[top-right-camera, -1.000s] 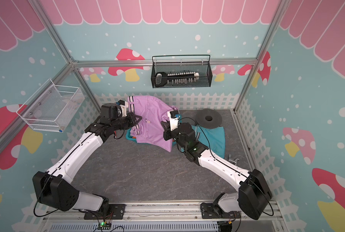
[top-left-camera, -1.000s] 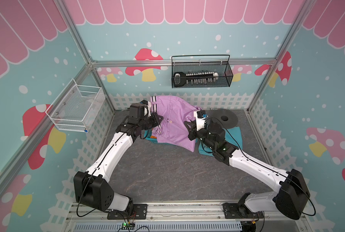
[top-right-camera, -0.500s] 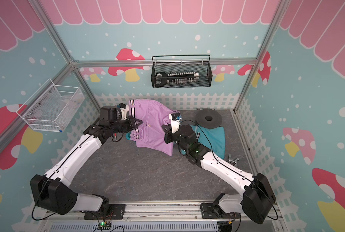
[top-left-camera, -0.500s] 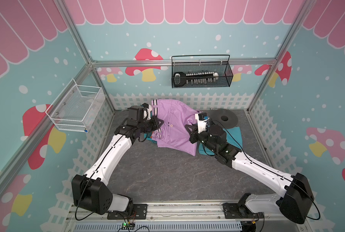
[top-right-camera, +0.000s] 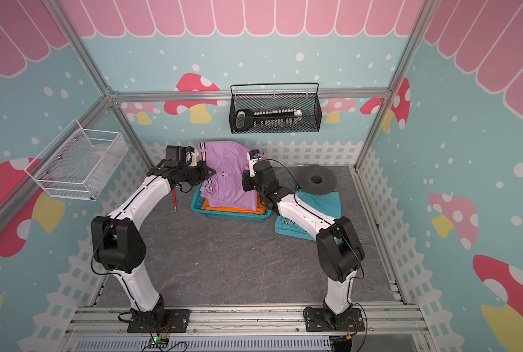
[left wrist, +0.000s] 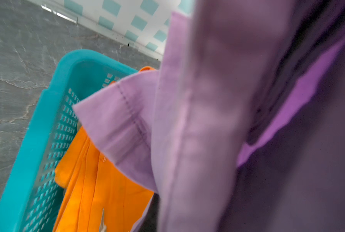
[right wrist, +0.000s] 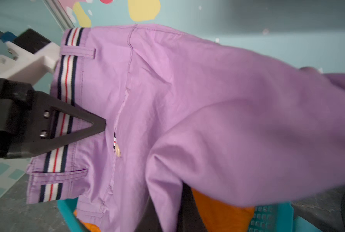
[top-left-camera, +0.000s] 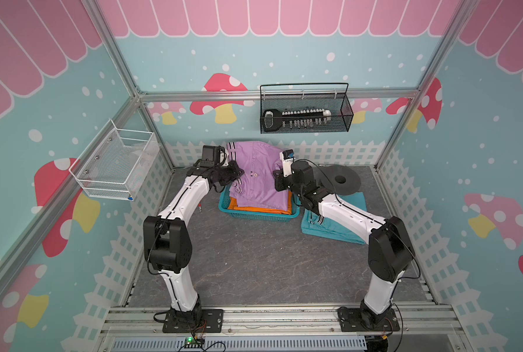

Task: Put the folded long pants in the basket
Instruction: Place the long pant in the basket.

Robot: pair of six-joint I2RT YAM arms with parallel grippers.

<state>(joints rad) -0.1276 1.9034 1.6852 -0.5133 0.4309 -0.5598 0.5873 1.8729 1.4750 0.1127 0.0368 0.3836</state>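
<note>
Grey stone-look table [top-left-camera: 254,268] first: you've carried both arms toward the back fence since a second ago, and the load went with them. The lilac folded pants [top-left-camera: 254,179] with the striped waistband covered nearly the whole basket then. Now their near edge has drawn back and hangs down into the turquoise slotted plastic basket [top-left-camera: 254,218], whose front wall is back in view. The far edge stays lifted between the two arms.

The teal folded pants [top-left-camera: 324,230] haven't moved. They lie flat on the table just right of the basket, partly under your right arm. The orange folded pants [top-left-camera: 260,211] sit inside the basket beneath the lilac cloth, showing only as a strip along the front.

Left gripper [top-left-camera: 238,174]: in the right wrist view its black fingers [right wrist: 81,116] are clamped on the striped waistband. Right gripper [top-left-camera: 277,180]: closed on the opposite side, with the lilac cloth bunched around it, but the fingers themselves are buried under the fold.

Hard to make out: the left wrist view is mostly blurred lilac cloth, with just one basket corner and some orange showing. The basket's back half is hidden in both top views.
</note>
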